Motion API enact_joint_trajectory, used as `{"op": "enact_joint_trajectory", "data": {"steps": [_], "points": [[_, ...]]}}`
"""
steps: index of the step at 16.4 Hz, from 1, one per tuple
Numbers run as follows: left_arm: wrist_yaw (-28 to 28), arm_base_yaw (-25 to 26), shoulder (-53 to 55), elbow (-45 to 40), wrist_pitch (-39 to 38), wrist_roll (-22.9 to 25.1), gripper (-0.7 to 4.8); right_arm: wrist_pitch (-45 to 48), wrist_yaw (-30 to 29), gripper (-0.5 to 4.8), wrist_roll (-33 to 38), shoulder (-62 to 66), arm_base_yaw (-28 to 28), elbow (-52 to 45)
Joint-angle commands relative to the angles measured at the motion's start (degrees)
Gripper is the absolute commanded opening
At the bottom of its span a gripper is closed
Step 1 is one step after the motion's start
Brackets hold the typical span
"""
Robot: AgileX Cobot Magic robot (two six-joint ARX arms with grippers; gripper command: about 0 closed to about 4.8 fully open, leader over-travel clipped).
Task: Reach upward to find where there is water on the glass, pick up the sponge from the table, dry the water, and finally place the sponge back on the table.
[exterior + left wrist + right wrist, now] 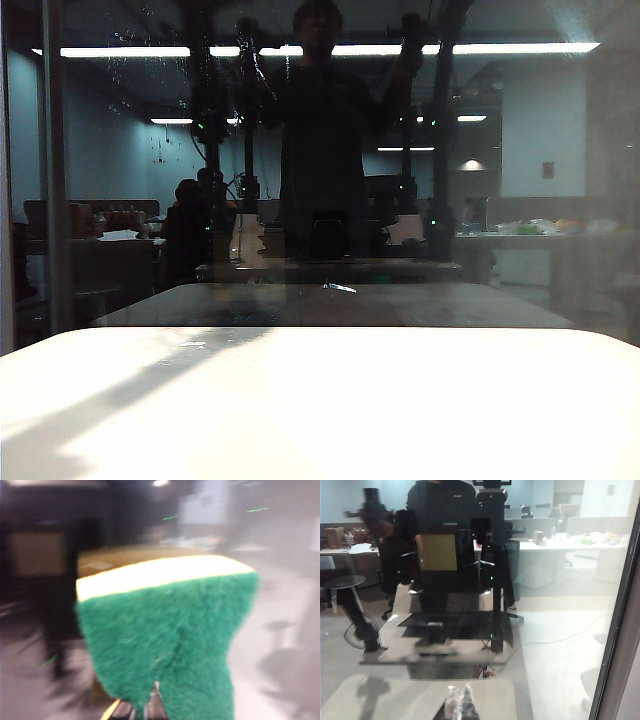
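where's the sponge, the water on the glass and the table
sponge [165, 630]: left wrist view, middle of its green scouring face
water [160, 150]: exterior view, droplets on the upper left pane
table [330, 410]: exterior view, bare white top

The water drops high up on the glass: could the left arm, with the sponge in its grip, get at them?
Probably yes. The left gripper is shut on the sponge, green side toward the camera. The drops sit high on the glass, on that arm's side, with nothing seen in front. Whether it reaches that high is unclear.
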Motion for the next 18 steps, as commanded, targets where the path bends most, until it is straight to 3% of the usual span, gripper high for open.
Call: {"op": "enact_joint_trajectory", "data": {"steps": [1, 5, 9, 13, 18], "points": [[-2.1, 6.0, -1.9, 0.3, -7.8, 0.3, -0.06, 0.9, 0.1, -0.09, -0.1, -0.3, 0.0, 0.2], [-1.9, 13.8, -4.7, 0.3, -10.5, 0.3, -0.06, 0.8, 0.1, -0.09, -0.1, -0.3, 0.0, 0.2], [3.1, 16.3, -5.3, 0.2, -10.8, -0.4, -0.06, 0.8, 0.0, -0.08, -0.1, -0.3, 0.0, 0.2], [3.3, 10.2, -3.8, 0.2, -10.7, -0.3, -0.06, 0.8, -2.9, -0.09, -0.1, -0.3, 0.0, 0.2], [2.1, -2.7, 1.3, 0.2, -8.6, -0.1, -0.06, 0.8, -2.9, -0.09, -0.1, -0.3, 0.0, 0.2]]}}
